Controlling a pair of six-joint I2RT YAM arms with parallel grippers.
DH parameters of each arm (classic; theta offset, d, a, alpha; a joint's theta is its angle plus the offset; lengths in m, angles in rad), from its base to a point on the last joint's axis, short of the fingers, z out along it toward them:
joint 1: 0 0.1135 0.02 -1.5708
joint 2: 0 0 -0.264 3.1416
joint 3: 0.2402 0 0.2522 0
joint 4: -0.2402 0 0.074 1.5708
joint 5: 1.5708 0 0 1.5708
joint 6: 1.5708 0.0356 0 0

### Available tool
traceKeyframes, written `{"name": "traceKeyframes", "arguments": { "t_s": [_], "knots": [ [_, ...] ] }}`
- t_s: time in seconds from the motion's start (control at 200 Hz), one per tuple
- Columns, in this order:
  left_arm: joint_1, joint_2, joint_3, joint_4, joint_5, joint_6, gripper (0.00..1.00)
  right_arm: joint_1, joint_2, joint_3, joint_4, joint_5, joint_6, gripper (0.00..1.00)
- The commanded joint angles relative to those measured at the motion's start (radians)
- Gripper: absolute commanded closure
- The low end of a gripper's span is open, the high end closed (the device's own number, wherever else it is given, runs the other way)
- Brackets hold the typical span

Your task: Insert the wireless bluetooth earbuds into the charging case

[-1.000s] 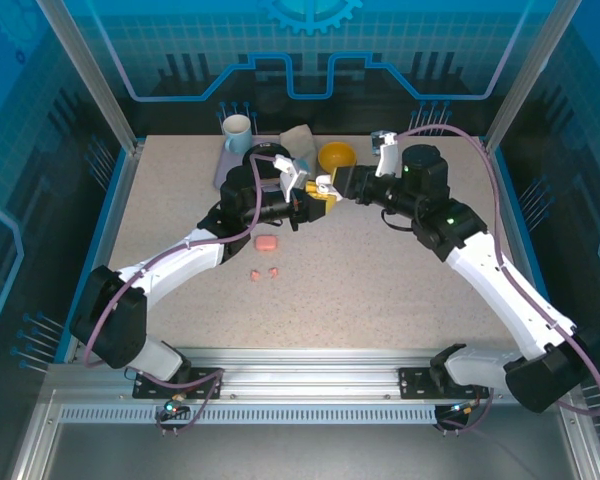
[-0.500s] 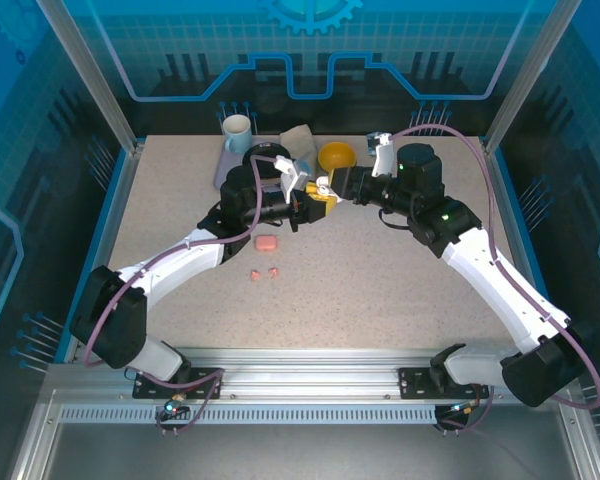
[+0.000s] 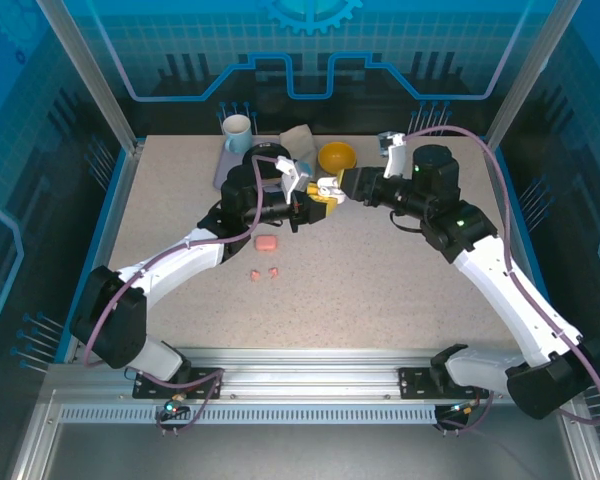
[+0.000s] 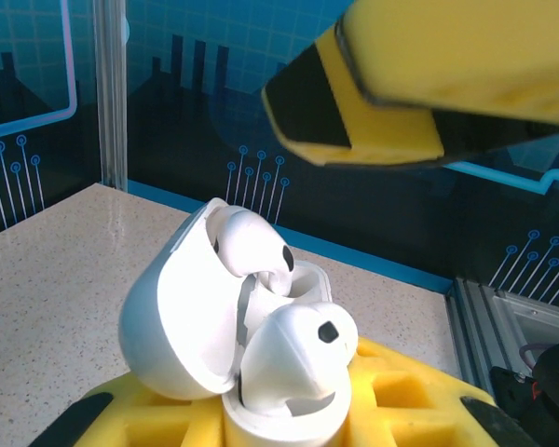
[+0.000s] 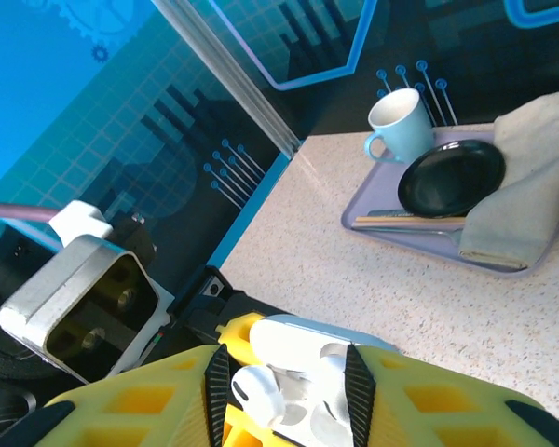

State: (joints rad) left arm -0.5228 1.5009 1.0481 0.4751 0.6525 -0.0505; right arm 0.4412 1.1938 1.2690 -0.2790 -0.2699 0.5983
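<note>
Over the last second the right arm's elbow swung outward and the right hand (image 3: 337, 186) stayed close to the left hand (image 3: 311, 203). Seating looked imminent. Left hand clamped the open white charging case (image 4: 177, 317). Left wrist view showed two white earbuds (image 4: 293, 345) inside, apparently proud. Right hand part open, empty, poised over them. Top view showed pink earbuds (image 3: 264, 272) loose on the bench (image 3: 400, 290).

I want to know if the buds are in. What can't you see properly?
Left wrist view: the case is cut off by the bottom edge, and its rim hides the stems of the white buds.
Right wrist view: the bottom edge cuts the case off.
Top view: the case is too small to read, and the pink buds are just specks.
</note>
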Motion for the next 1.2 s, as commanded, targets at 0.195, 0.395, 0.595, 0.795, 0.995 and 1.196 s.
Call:
{"name": "traceKeyframes", "arguments": {
  "t_s": [0.195, 0.395, 0.595, 0.795, 0.995, 1.196],
  "knots": [
    [-0.009, 0.004, 0.053, -0.007, 0.041, 0.020, 1.00, -0.010, 0.017, 0.038, 0.006, -0.102, 0.011, 0.57],
    [-0.008, 0.012, 0.062, -0.015, 0.041, 0.023, 1.00, 0.029, 0.011, 0.041, 0.038, -0.152, 0.056, 0.58],
    [-0.009, 0.015, 0.067, -0.018, 0.038, 0.026, 1.00, 0.078, -0.009, 0.031, 0.046, -0.172, 0.083, 0.59],
    [-0.008, 0.017, 0.073, -0.018, 0.038, 0.025, 1.00, 0.109, -0.006, 0.015, 0.043, -0.155, 0.081, 0.60],
    [-0.009, 0.007, 0.073, -0.021, 0.036, 0.028, 1.00, 0.102, 0.014, 0.010, 0.037, -0.128, 0.073, 0.61],
    [-0.009, 0.004, 0.069, -0.022, 0.034, 0.033, 1.00, 0.085, 0.029, 0.006, 0.027, -0.132, 0.071, 0.61]
  ]
}}
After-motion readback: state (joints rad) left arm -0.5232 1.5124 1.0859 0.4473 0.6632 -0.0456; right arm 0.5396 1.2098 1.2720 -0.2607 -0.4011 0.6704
